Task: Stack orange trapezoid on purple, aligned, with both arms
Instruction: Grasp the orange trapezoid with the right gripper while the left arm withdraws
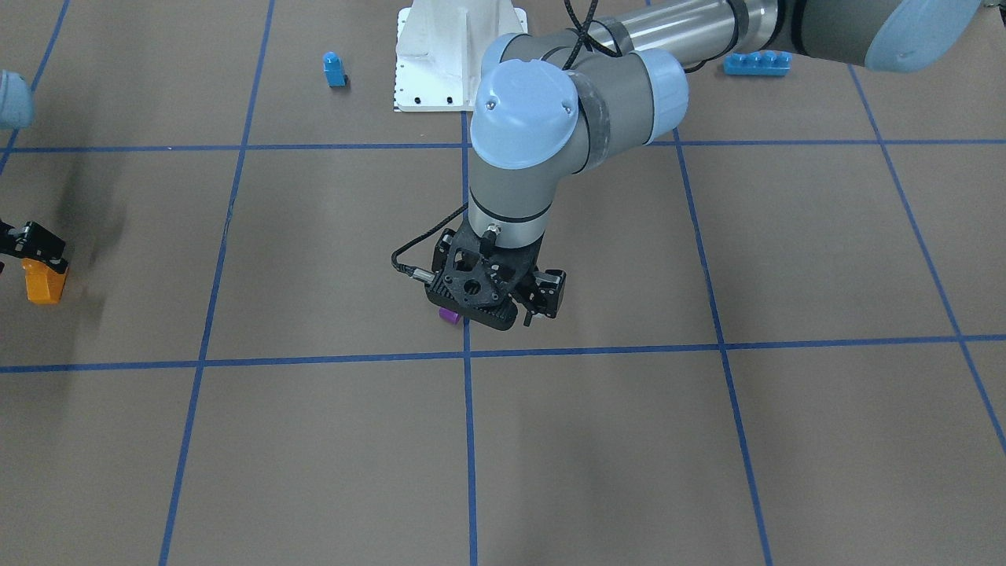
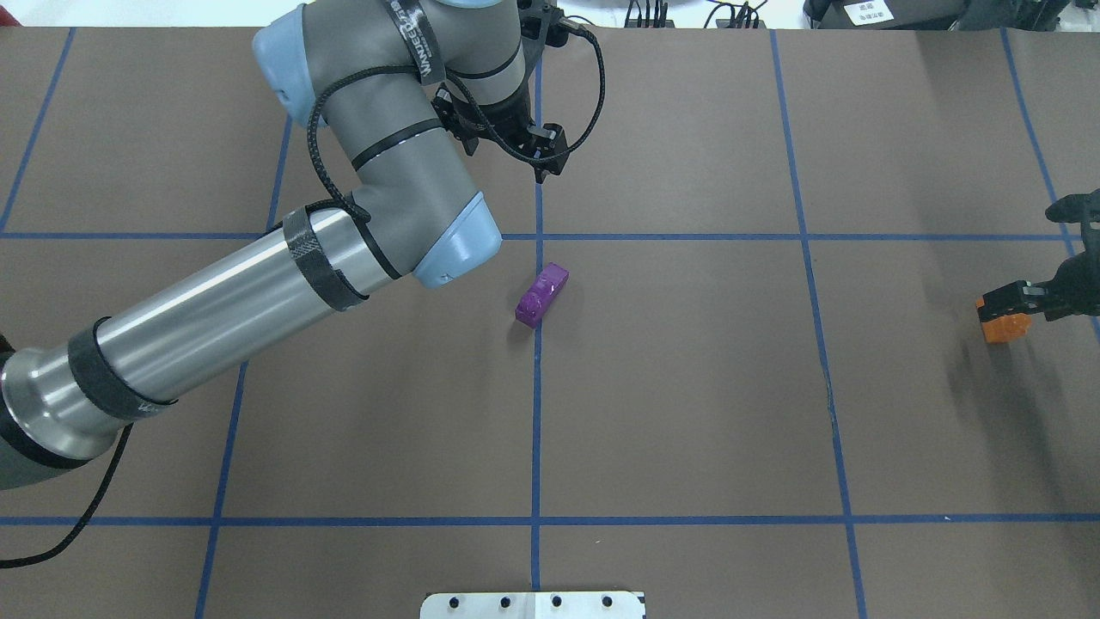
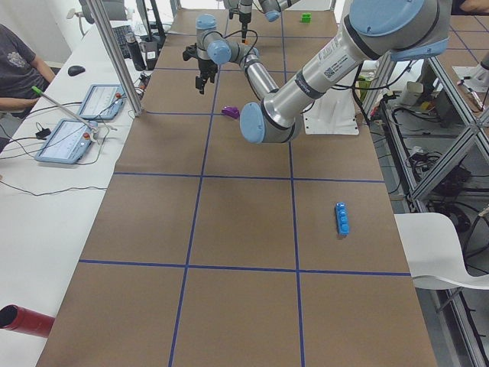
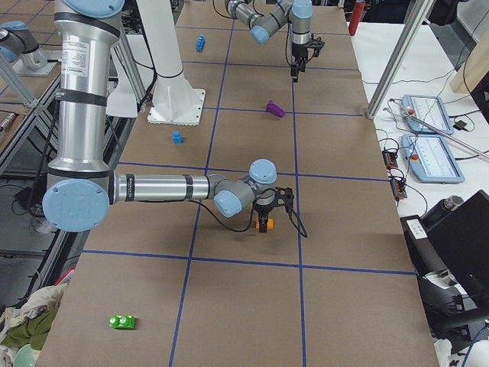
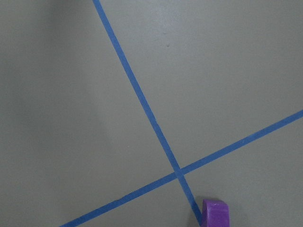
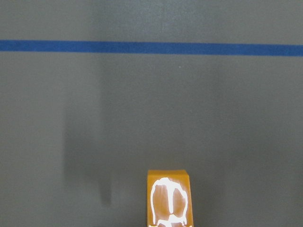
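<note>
The purple brick (image 2: 541, 295) lies flat on the brown table next to a blue tape line at mid-table. It also shows at the bottom edge of the left wrist view (image 5: 215, 213). My left gripper (image 2: 543, 163) hangs above the table, a little beyond the brick, and looks open and empty. In the front-facing view the left gripper (image 1: 534, 306) hides most of the purple brick (image 1: 449, 316). My right gripper (image 2: 1031, 301), at the table's far right, is open and hangs just over the orange trapezoid (image 2: 1005, 327) on the table. The orange trapezoid also shows in the right wrist view (image 6: 169, 198).
A small blue one-stud brick (image 1: 334, 69) and a long blue four-stud brick (image 1: 756, 63) lie near the white arm base (image 1: 456, 55). A green brick (image 4: 122, 322) lies at the table's right end. A side table with tablets (image 3: 65, 141) runs along the far edge.
</note>
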Controlling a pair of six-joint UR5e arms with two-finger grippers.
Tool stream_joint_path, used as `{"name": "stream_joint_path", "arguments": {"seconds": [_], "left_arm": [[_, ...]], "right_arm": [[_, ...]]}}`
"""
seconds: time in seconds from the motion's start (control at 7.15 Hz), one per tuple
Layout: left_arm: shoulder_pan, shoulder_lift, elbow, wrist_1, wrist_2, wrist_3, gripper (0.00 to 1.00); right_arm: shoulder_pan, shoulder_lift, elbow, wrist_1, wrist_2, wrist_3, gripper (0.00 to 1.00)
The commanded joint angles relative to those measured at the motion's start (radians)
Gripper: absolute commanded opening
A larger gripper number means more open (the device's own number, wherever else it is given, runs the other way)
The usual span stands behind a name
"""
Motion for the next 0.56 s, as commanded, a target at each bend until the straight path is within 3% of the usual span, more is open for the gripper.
{"name": "stream_joint_path", "arguments": {"seconds": [0.0, 0.14, 0.28, 0.42], "left_arm": [[0.0, 0.003, -0.006, 0.0, -0.001, -0.001, 1.0], [0.0, 0.004, -0.008, 0.0, -0.001, -0.001, 1.0], [0.0, 0.006, -0.008, 0.0, -0.001, -0.001, 1.0], [0.0, 0.006, -0.008, 0.0, -0.003, -0.004, 1.0]], "right_arm": [[-0.014, 0.019, -0.032, 0.0, -0.005, 0.0, 0.94], [-0.014, 0.019, -0.032, 0.0, 0.003, 0.0, 0.52], [-0.014, 0.019, -0.033, 0.0, 0.003, -0.013, 0.02], [-0.014, 0.017, -0.033, -0.001, 0.003, -0.015, 0.0]]}}
